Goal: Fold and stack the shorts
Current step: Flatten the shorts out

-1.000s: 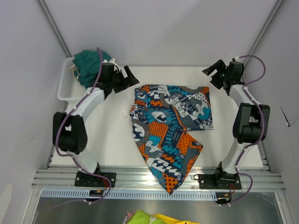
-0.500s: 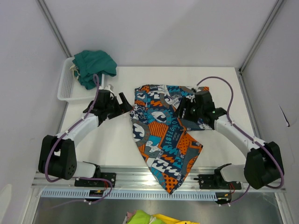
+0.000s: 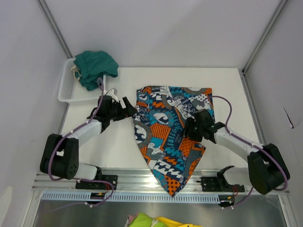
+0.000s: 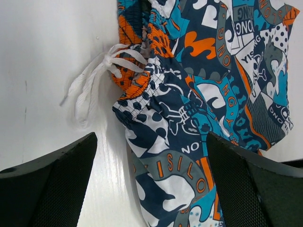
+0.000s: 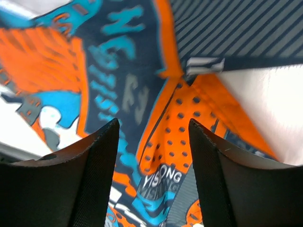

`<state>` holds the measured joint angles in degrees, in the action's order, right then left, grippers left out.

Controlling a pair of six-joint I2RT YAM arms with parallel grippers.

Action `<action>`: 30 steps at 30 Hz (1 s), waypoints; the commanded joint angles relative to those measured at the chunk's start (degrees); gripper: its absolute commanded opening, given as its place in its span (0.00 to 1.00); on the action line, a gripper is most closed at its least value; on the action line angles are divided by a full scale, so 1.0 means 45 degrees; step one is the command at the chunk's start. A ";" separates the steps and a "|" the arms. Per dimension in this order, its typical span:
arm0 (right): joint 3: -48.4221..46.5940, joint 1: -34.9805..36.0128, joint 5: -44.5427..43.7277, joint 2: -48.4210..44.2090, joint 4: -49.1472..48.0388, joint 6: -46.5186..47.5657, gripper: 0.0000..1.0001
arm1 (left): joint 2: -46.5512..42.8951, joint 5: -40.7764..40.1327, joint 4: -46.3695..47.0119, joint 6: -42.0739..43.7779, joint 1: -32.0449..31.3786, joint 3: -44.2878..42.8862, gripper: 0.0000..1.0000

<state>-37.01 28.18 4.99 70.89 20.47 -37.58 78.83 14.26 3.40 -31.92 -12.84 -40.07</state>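
Observation:
The patchwork shorts (image 3: 170, 127) lie spread on the white table, one leg running to the near edge. The white drawstring (image 4: 92, 85) trails off the waistband on the left. My left gripper (image 3: 128, 108) is low at the waistband's left edge, open, with the fabric edge (image 4: 175, 156) still below and ahead of its fingers (image 4: 47, 189). Over the orange patch at the crotch (image 5: 189, 118), my right gripper (image 3: 189, 126) has its fingers (image 5: 90, 175) apart on either side of a small ridge of cloth. The dark teal shorts (image 3: 94, 66) are heaped in the basket's far end.
The white mesh basket (image 3: 68, 90) stands at the back left corner. An aluminium rail (image 3: 161, 182) runs along the near edge, and the hanging shorts leg crosses it. Bright yellow-green cloth (image 3: 147, 221) lies below the table front.
Both arms swung in from the back of the table and came down to the patchwork shorts. The right gripper came from the back right to the crotch and its jaws narrowed.

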 commanded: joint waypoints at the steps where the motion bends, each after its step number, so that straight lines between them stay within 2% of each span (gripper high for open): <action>1: -0.0621 -0.0344 -0.0075 0.1313 -0.0993 -0.0067 0.58 | 0.0489 0.0619 0.1589 0.0044 -0.0057 0.0331 0.97; 3: -0.1148 -0.0559 -0.0036 0.2422 -0.1286 0.0031 0.51 | 0.0549 0.0659 0.1549 0.0024 -0.0057 0.0292 0.96; 5: -0.1850 -0.1008 0.0255 0.3110 -0.1482 0.0206 0.38 | 0.0452 0.0659 0.1782 0.0004 -0.0057 0.0389 0.96; 6: -0.2085 -0.1183 0.0354 0.3713 -0.1598 0.0246 0.28 | 0.0394 0.0659 0.1842 -0.0054 -0.0057 0.0487 0.96; 7: -0.2358 -0.1340 0.0432 0.4009 -0.1619 0.0304 0.11 | 0.0412 0.0659 0.1900 -0.0074 -0.0057 0.0526 0.96; 8: -0.2999 -0.1786 0.0626 0.4611 -0.1600 0.0440 0.00 | 0.0432 0.0717 0.1959 -0.0074 -0.0057 0.0546 0.96; 15: -0.5599 -0.3898 0.1485 0.6256 -0.1248 0.1085 0.00 | 0.0217 0.0776 0.2369 -0.0172 -0.0037 0.0858 0.96; 16: -0.5699 -0.4113 0.1836 0.6412 -0.1267 0.1125 0.06 | 0.0198 0.0795 0.2389 -0.0152 -0.0056 0.0897 0.96; 17: -0.5739 -0.4405 0.2052 0.6414 -0.1267 0.1164 0.16 | 0.0198 0.0796 0.2409 -0.0172 -0.0057 0.0917 0.96; 18: -0.5585 -0.4446 0.2248 0.6298 -0.1306 0.1261 0.47 | 0.0198 0.0815 0.2409 -0.0172 -0.0057 0.0937 0.96; 19: -0.5428 -0.4447 0.2172 0.5833 -0.1306 0.1378 0.59 | 0.0236 0.0834 0.2409 -0.0172 -0.0057 0.0898 0.96; 20: -0.5175 -0.4369 0.2094 0.5499 -0.1345 0.1418 0.66 | 0.0256 0.0835 0.2409 -0.0191 -0.0057 0.0878 0.96; 23: -0.4140 -0.4116 0.1996 0.4039 -0.1327 0.1574 0.70 | 0.0392 0.0893 0.2273 -0.0172 -0.0057 0.0761 0.96; 27: -0.3552 -0.2712 0.1099 0.2276 -0.0780 0.2003 0.69 | 0.0666 0.0971 0.2077 -0.0152 -0.0076 0.0546 0.95; 28: -0.3533 -0.1935 0.0459 0.2022 -0.0450 0.2101 0.69 | 0.0802 0.1010 0.2057 -0.0133 -0.0095 0.0430 0.94; 30: -0.3708 -0.1344 -0.0073 0.1554 0.0116 0.2161 0.68 | 0.1075 0.1320 0.1921 0.0101 -0.0193 -0.0075 0.89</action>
<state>-52.82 18.44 9.19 81.84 18.17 -30.24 82.21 17.76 11.11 -32.49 -12.95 -36.67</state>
